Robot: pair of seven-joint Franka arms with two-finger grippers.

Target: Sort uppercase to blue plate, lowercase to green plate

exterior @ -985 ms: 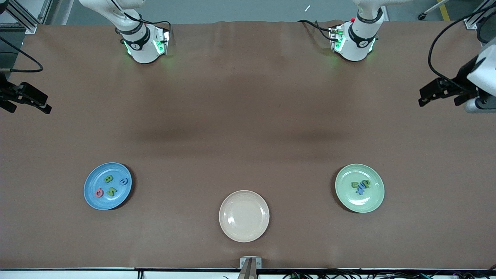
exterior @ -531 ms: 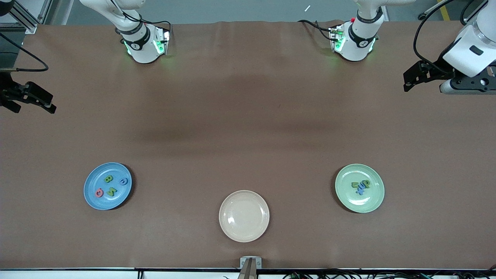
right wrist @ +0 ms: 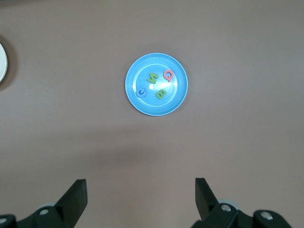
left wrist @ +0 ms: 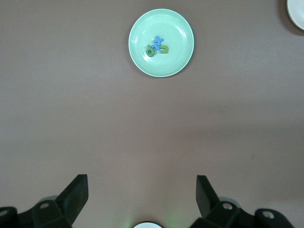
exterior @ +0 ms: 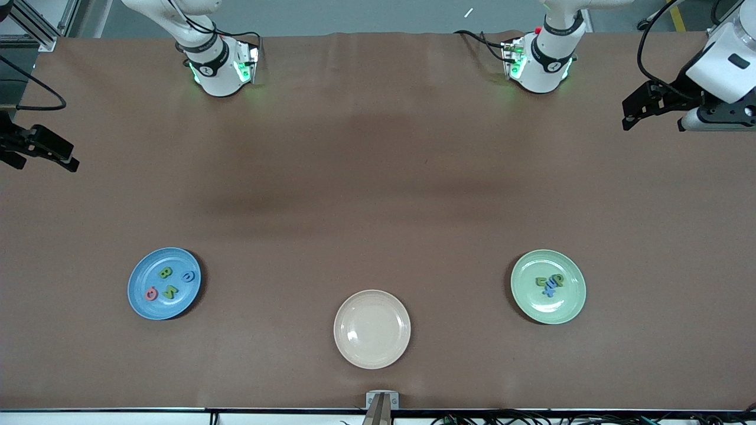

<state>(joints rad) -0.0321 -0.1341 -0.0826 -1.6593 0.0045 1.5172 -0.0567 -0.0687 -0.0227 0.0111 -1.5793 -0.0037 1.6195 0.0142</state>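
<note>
The blue plate (exterior: pixel 177 310) holds the uppercase letters: green B (exterior: pixel 165 272), blue C (exterior: pixel 188 276), green N (exterior: pixel 170 290) and pink-red Q (exterior: pixel 151 293). The right wrist view shows the same plate (right wrist: pixel 142 107) and letters (right wrist: pixel 152 78). The green plate (exterior: pixel 561 310) holds the lowercase letters (exterior: pixel 549 282) in a small heap. They also show in the left wrist view (left wrist: pixel 158 46) on that plate (left wrist: pixel 142 61). My left gripper (exterior: pixel 635 115) is open and empty, high over the left arm's end of the table. My right gripper (exterior: pixel 59 156) is open and empty over the right arm's end.
An empty beige plate (exterior: pixel 372 329) lies between the two plates, nearer to the front camera. Its edge shows in the left wrist view (left wrist: pixel 297 12) and in the right wrist view (right wrist: pixel 1 61). The arm bases stand at the table's top edge.
My left gripper has moved toward the bases' edge of the table and its wrist has turned. My right gripper has barely shifted. Plates and letters have not moved.
</note>
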